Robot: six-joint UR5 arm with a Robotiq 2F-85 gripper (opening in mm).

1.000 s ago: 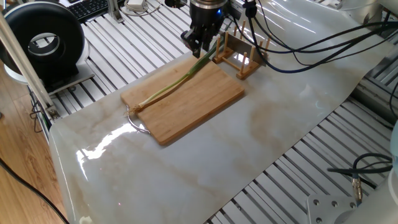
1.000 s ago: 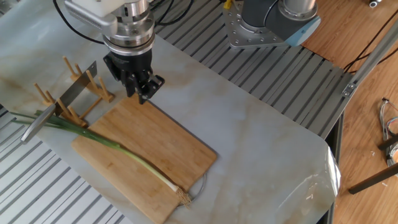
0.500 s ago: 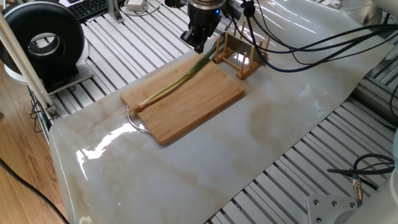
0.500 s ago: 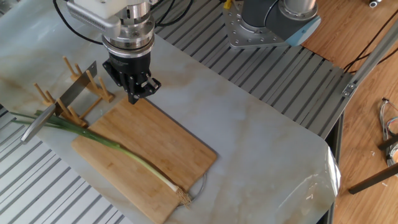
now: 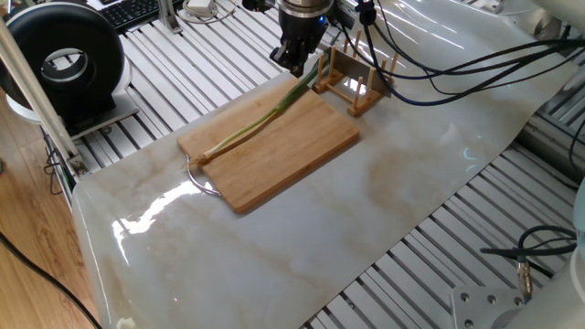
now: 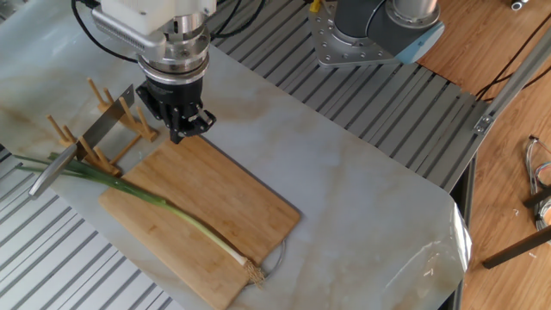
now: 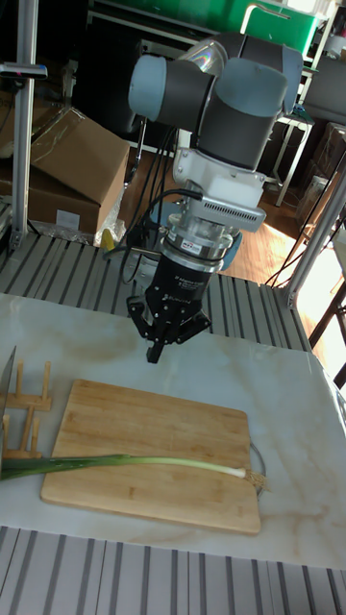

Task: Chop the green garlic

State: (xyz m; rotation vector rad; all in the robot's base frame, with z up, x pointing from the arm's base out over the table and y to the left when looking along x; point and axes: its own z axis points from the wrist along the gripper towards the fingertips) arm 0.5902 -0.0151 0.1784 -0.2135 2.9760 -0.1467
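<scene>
The green garlic [image 5: 256, 123] [image 6: 164, 207] [image 7: 144, 463] lies lengthwise on the wooden board [image 5: 292, 155] [image 6: 224, 194] [image 7: 144, 418]. Its pale root end is at the handle end of the board, and its green leaves run off the other end past the rack. My gripper [image 5: 294, 66] [image 6: 179, 133] [image 7: 154, 356] hangs just beyond the board's far edge, near the rack. It points down, with its fingers drawn together on nothing. It touches neither the stalk nor the board.
A wooden rack [image 5: 352, 82] [image 6: 108, 142] [image 7: 24, 423] holds a knife [image 6: 82, 146] beside the board. Black cables [image 5: 457, 64] trail behind it. A round black device [image 5: 64, 59] sits at one corner. The arm's base [image 6: 379, 30] stands on the slatted table.
The gripper has moved a little away from the board's corner towards the rack. The garlic and the board have not moved.
</scene>
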